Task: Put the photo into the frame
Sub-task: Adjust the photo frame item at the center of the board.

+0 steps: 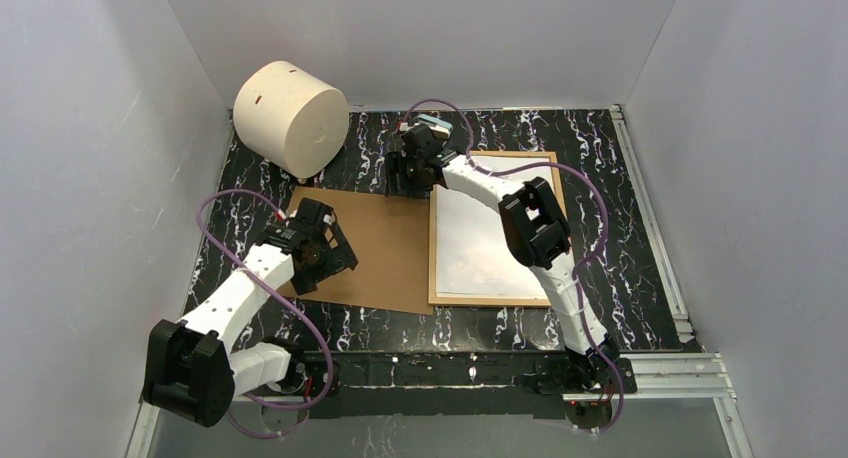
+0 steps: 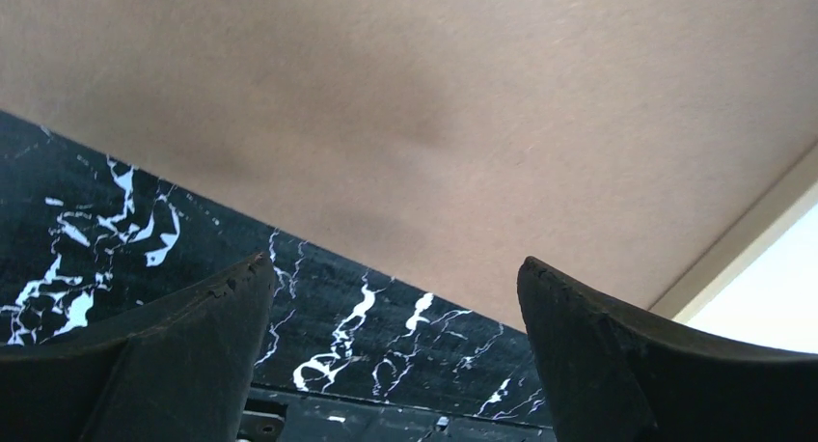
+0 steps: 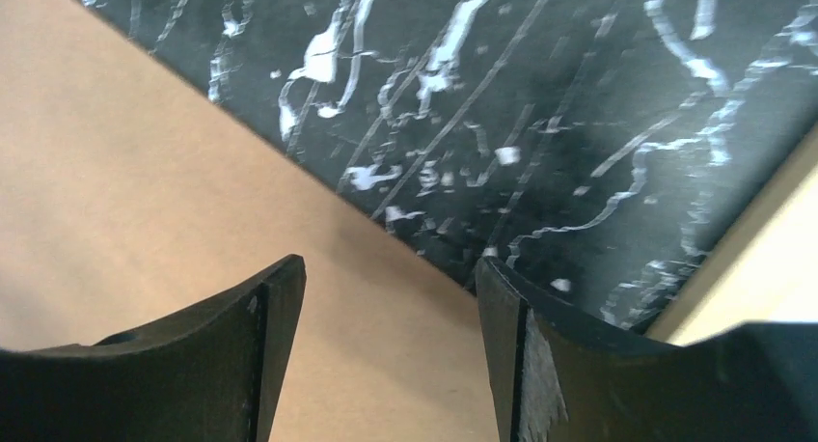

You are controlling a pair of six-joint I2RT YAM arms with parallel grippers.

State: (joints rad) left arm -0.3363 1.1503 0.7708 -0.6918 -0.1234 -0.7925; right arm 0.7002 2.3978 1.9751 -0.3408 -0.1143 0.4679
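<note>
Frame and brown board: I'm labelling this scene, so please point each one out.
frame [image 1: 470, 248], top view, on its pale front panel.
brown board [image 1: 388, 250], top view, on the bare middle of its surface.

The frame [image 1: 490, 300] lay flat on the table [image 1: 620, 208], right of its middle, with its long sides running from the near edge towards the far edge. Thin light-wood edges enclosed a pale, whitish face turned upward.
</note>
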